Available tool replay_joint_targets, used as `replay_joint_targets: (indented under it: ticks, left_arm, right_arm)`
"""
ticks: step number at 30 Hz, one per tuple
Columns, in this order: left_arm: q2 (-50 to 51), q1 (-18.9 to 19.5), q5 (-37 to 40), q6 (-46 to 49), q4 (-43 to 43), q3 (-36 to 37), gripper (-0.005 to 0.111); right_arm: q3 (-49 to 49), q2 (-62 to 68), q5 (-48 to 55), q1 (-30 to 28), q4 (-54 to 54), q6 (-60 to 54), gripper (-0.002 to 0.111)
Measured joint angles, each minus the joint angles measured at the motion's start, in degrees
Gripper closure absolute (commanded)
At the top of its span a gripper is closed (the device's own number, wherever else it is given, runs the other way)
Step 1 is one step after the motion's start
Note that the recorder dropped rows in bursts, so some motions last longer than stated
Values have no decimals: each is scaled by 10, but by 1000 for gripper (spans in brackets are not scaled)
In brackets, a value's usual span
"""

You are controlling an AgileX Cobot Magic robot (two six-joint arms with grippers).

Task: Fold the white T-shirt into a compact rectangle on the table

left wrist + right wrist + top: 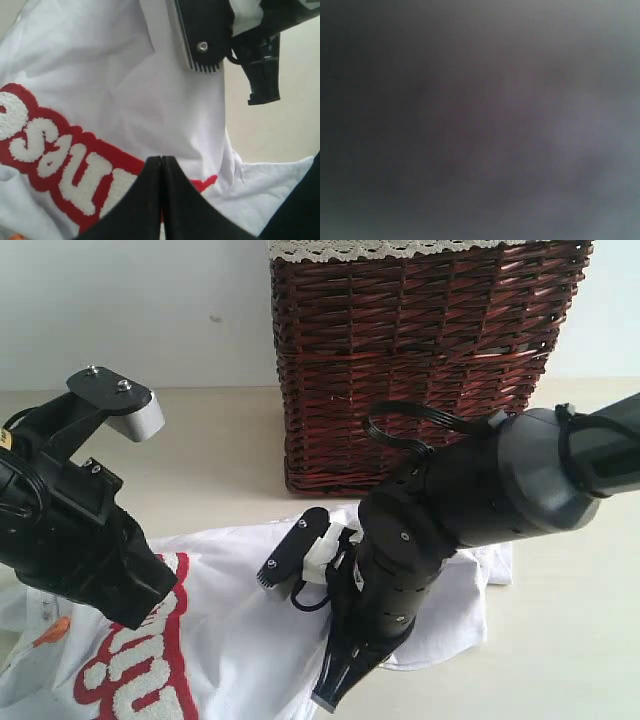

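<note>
- While the white T-shirt [240,640] lies rumpled and spread out on the cream surface [560,640], it sits just in front of a dark red wicker basket [420,360] with a white lace trim [340,248] along its rim.
- The shirt's fuzzy white lettering [150,660], outlined in red, faces up on the left part of the cloth, partly under the left arm.
- In the left wrist view, the left gripper [161,167] has its jaws pressed flat together, poised right over the lettering. Whether any cloth is caught between them cannot be told.
- The right arm reaches in from the right and points steeply downward. The right gripper [335,690] tapers to a closed point at the shirt's near edge, to the right of the lettering.
- Whether that gripper pinches fabric cannot be told, as its tip sits at the very bottom of the exterior view.
- The right wrist view is a dark grey blur in which nothing can be made out.
- A pale wall [120,310] stands behind the surface and the basket.
</note>
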Motion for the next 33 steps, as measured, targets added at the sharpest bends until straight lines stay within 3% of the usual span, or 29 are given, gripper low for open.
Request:
replay_joint_targets:
  ticks: [5,10,19,24,27,30,33]
  left_arm:
    - [0,0,0,1,0,0,107]
    - [0,0,0,2,0,0,107]
    - [0,0,10,2,0,0,107]
    - [0,0,15,2,-1,0,107]
    - [0,0,16,2,-2,0,107]
    - [0,0,16,2,-2,0,107]
    - [0,0,16,2,1,0,107]
  right_arm:
    - [-7,5,62,0,0,3,108]
    - [16,-11,235,0,5,-6,108]
    - [96,-23,306,0,-2,2,108]
    - [113,-42,347,0,-64,64,108]
    - [114,-94,345,0,-78,72,108]
    - [114,-165,247,0,-81,78,108]
    - [114,-141,150,0,-79,89,108]
